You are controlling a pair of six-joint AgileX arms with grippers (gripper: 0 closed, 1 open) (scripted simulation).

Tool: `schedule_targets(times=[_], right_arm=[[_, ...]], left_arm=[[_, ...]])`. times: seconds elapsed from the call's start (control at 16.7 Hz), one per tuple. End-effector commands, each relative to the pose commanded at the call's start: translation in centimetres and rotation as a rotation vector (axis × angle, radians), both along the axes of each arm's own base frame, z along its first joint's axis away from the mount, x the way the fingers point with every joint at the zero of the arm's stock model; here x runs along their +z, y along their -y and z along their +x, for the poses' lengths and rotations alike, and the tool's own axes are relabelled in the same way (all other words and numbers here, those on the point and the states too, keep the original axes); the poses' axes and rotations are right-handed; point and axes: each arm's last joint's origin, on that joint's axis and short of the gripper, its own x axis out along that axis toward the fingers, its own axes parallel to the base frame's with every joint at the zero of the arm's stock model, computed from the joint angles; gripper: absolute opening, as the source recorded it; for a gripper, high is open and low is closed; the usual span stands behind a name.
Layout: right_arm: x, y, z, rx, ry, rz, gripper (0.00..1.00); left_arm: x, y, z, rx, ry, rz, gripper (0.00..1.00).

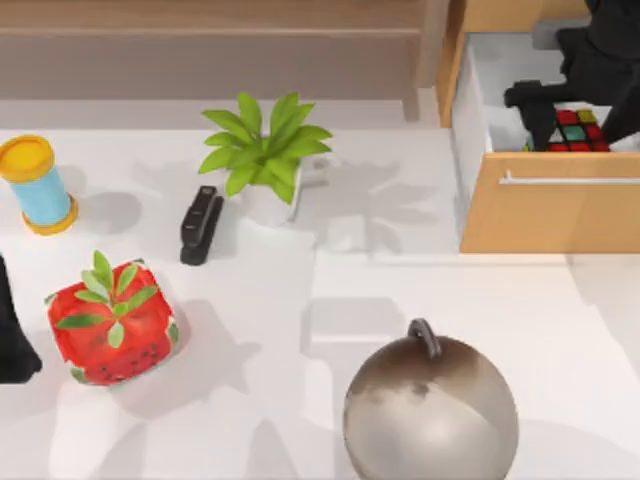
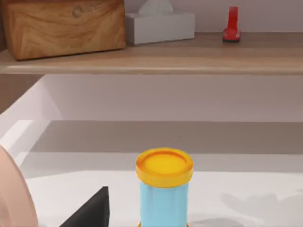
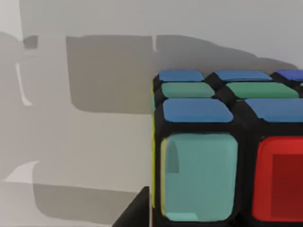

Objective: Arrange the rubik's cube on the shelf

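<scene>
Left arm is parked at the table's left edge, next to the red strawberry cube (image 1: 112, 322); if its pincer is open or closed, I cannot tell. In the left wrist view a blue can w/ yellow lid (image 2: 164, 187) stands in front. Behind it the shelf (image 2: 151, 59) carries a wooden box (image 2: 64, 26), a tissue box (image 2: 160, 23) and a small red item (image 2: 231, 24). The wooden box has a faint mark burned in, but it is not readable.

Going right in the top view: a black stapler (image 1: 200, 225), a potted plant (image 1: 265, 155), then a round grey-brown kettle (image 1: 430, 410) near the front edge.

At the top right the orange-brown drawer cabinet (image 1: 550, 215) stands w/ its drawer pulled open. The right gripper (image 1: 545, 105) reaches down into the drawer, directly at the rubik's cube (image 1: 576, 131). The cube lies inside the drawer, on its floor, under and touching the black fingers as far as I see. How wide the pincer is, and if it really holds the cube, cannot be told. The right wrist view has the cube (image 3: 227, 151) very close: blue, green, teal and red squares, no writing.
</scene>
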Motion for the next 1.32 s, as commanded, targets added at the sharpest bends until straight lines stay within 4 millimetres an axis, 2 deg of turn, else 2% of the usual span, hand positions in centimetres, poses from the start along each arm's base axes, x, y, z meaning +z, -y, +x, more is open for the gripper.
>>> schedule_targets(times=[0.3,0.36,0.96,1.32], right_arm=[[0.0,0.0,0.0,0.000,0.000,0.000,0.02],[0.0,0.0,0.0,0.000,0.000,0.000,0.00],[0.3,0.0,-0.2,-0.003,-0.008,-0.006,0.00],[3.1,0.2,-1.4,-0.032,-0.028,-0.036,0.00]], left_arm=[[0.0,0.0,0.0,0.000,0.000,0.000,1.00],[0.0,0.0,0.0,0.000,0.000,0.000,1.00],[0.0,0.0,0.0,0.000,0.000,0.000,1.00],[0.0,0.0,0.0,0.000,0.000,0.000,1.00]])
